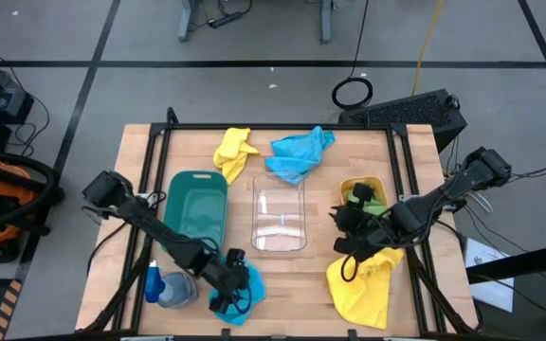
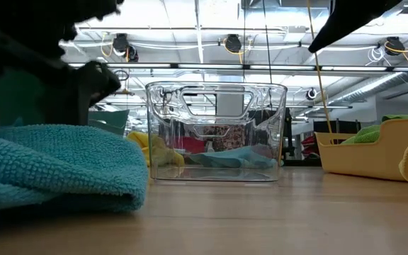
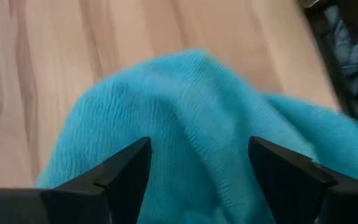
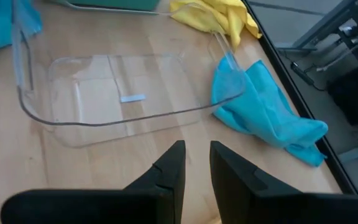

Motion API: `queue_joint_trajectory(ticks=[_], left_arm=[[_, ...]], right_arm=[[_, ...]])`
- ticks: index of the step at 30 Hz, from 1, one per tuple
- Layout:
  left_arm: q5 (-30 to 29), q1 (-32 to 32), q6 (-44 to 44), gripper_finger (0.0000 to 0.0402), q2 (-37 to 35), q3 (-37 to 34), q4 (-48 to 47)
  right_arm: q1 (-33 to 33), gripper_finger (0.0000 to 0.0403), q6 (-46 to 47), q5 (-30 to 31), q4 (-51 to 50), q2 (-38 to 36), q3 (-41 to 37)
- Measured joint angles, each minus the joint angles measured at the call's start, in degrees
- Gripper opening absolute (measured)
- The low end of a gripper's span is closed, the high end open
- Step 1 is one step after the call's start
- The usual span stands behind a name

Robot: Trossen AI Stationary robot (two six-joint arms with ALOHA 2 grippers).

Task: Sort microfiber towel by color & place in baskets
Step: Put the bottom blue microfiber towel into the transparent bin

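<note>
A blue towel (image 1: 243, 296) (image 3: 191, 118) lies bunched at the table's near edge. My left gripper (image 1: 231, 282) (image 3: 197, 168) is open over it, one finger on either side of a raised fold. My right gripper (image 1: 347, 232) (image 4: 196, 155) hovers between the clear basket (image 1: 280, 216) (image 4: 117, 93) and the orange-yellow basket (image 1: 360, 185). Only a narrow gap shows between its fingers, and nothing is in it. A green towel (image 1: 375, 205) lies in the orange-yellow basket. The dark green basket (image 1: 195, 204) stands left of the clear one. A yellow towel (image 1: 360, 289) lies near the right gripper. My left gripper comes at the blue towel from above, its open fingers (image 3: 126, 171) standing on either side of a raised fold (image 3: 194, 143) in the middle of the cloth. Whether the pads touch the cloth I cannot tell. The towel lies slack on the table.
A second yellow towel (image 1: 233, 152) and a second blue towel (image 1: 297, 153) lie at the far edge, behind the baskets. A blue-capped spray bottle (image 1: 164, 287) lies just left of my left gripper. Black frame rails run along the table's left and right sides.
</note>
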Motion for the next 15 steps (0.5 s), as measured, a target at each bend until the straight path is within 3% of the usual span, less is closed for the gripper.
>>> queue_joint_trajectory(ticks=[8, 11, 15], left_arm=[[-0.1, -0.1, 0.1, 0.026, 4.4, 0.1, 0.8], [-0.2, -0.2, 0.6, 0.0219, 5.5, 0.2, 1.4], [-0.2, -0.2, 2.0, 0.0124, 5.5, 0.2, 1.7]], right_arm=[[0.3, 0.0066, -3.8, -1.6, 5.5, 0.0, -1.0], [0.5, 0.0066, -4.3, -1.6, 6.3, 0.0, -1.0], [0.5, 0.0066, -5.4, -1.7, 7.8, 0.0, -1.0]])
